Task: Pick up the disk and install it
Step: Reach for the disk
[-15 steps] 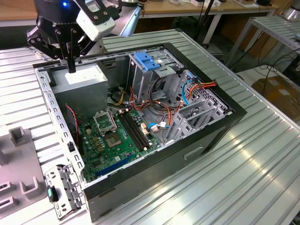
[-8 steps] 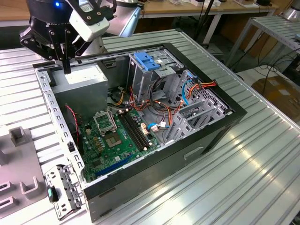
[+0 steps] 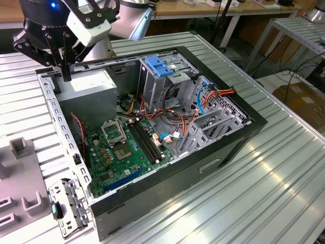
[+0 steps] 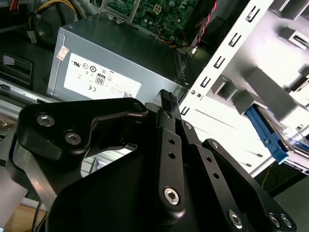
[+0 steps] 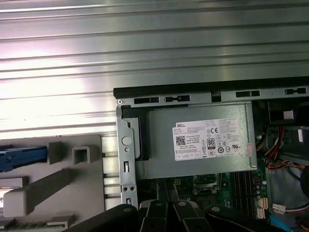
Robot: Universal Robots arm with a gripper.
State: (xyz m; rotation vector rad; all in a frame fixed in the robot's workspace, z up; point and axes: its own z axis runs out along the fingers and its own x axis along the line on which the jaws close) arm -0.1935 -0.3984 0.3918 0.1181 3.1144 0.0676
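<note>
The disk (image 5: 24, 158) lies outside the computer on a grey moulded holder (image 5: 72, 164). In the first wrist view its blue side bracket shows at the frame edge. In the second wrist view the same blue strip (image 4: 268, 135) sits past the case's perforated metal rail (image 4: 227, 53). The holder rests on the ribbed aluminium table (image 3: 264, 193), just beside the open computer case (image 3: 223, 147).

The gripper (image 3: 66, 76) hangs well apart from the disk, over the case corner at the exterior view's left. Its black fingers are pressed together with nothing between them (the tip (image 4: 166, 96) reads as one narrow blade in the second wrist view). It is above the edge of the grey power supply (image 5: 203, 140), near the rail.

Deeper in the case lie the green motherboard (image 3: 122, 147) and a metal drive cage topped by a blue latch (image 3: 160, 66).
</note>
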